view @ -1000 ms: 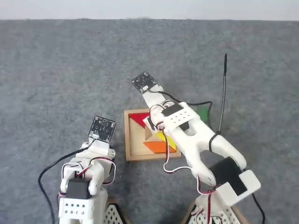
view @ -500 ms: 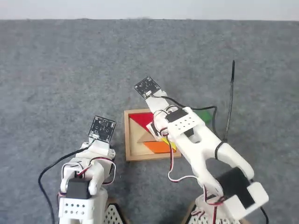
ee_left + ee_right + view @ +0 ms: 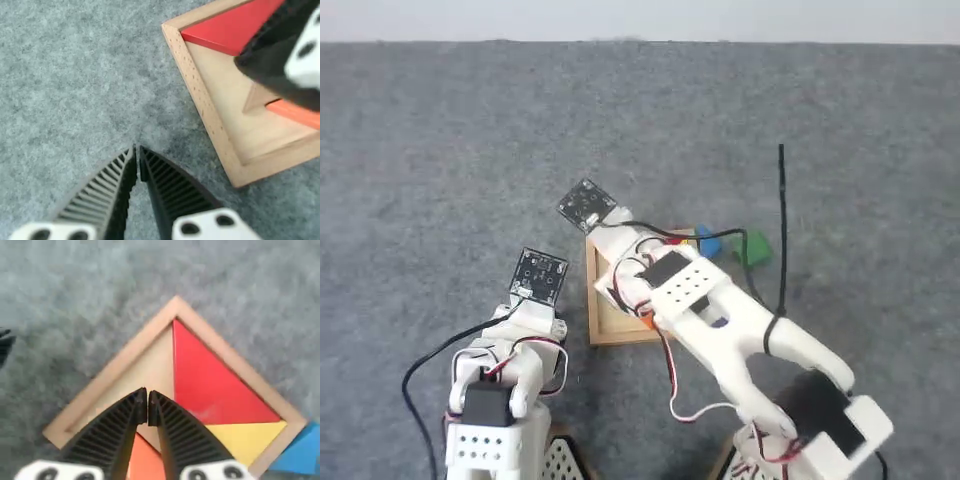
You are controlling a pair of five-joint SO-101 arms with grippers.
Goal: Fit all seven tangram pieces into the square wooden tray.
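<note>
The square wooden tray (image 3: 593,300) lies at mid-table, mostly under my right arm (image 3: 680,290). In the right wrist view the tray rim (image 3: 115,365) frames a red triangle (image 3: 210,385), a yellow triangle (image 3: 245,437) and an orange piece (image 3: 145,460). My right gripper (image 3: 147,392) hangs shut and empty over the bare tray floor beside the red triangle. A blue piece (image 3: 708,243) and a green piece (image 3: 755,247) lie on the carpet just right of the tray. My left gripper (image 3: 137,150) is shut over the carpet, left of the tray's near corner (image 3: 200,100).
Grey carpet covers the whole table. A thin black cable (image 3: 782,230) stands up right of the green piece. The right arm's dark body (image 3: 280,45) looms over the tray in the left wrist view. Open carpet lies to the far side and the left.
My right arm has swung left across the tray, covering most of it and uncovering the blue and green pieces. The left arm has stayed still.
</note>
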